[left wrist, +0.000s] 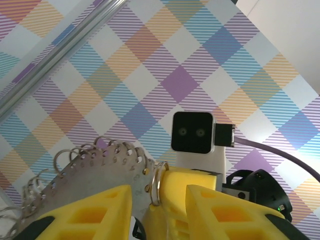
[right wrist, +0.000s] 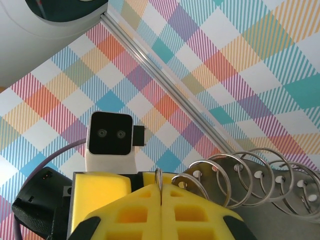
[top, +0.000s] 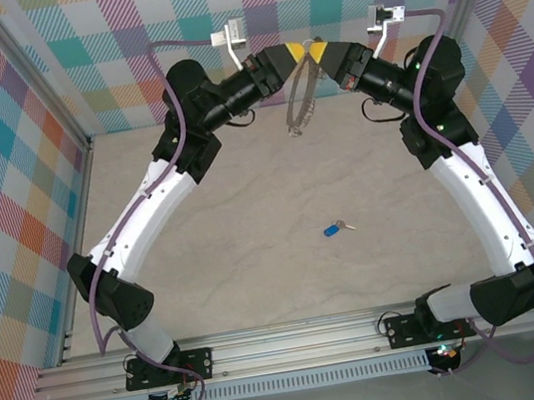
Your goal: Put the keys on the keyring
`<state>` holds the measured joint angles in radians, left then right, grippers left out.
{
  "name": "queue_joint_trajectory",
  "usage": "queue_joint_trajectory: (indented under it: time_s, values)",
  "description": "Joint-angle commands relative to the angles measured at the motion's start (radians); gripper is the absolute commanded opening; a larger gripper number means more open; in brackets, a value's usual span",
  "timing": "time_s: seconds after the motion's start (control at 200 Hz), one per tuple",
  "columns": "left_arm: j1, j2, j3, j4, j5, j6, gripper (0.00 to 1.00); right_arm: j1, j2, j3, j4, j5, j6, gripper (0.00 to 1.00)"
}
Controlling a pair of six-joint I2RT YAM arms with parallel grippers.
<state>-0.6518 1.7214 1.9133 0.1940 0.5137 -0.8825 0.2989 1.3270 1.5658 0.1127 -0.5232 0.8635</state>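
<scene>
Tabletop [top: 236, 194] mostly bare. Plaid walls [top: 0, 159] close it in left, far and right; aluminium rail [top: 298, 341] runs along near edge. Right gripper [right wrist: 161, 202] and left gripper [left wrist: 160, 212] meet tip to tip at far centre by back wall. Right gripper pinched tight on thin wire of keyring [top: 299, 105]; hoop hangs below tips, small loops fanned along rim. Left gripper jaws apart, straddling right tip and ring, gripping nothing. Blue-headed key [top: 332, 230] flat on table at mid-field, well apart from both grippers, open room all round.
</scene>
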Motion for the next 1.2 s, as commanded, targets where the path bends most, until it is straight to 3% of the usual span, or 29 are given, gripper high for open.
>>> queue_joint_trajectory:
  time_s: [0.0,1.195]
  values:
    - [-0.014,0.005,-0.009,0.05,0.006,-0.006,0.35,0.006,-0.018,-0.007,0.065,-0.003,0.021,0.0]
    - [-0.02,0.029,0.015,0.082,-0.002,0.005,0.24,0.009,-0.011,-0.033,0.073,-0.031,0.054,0.0]
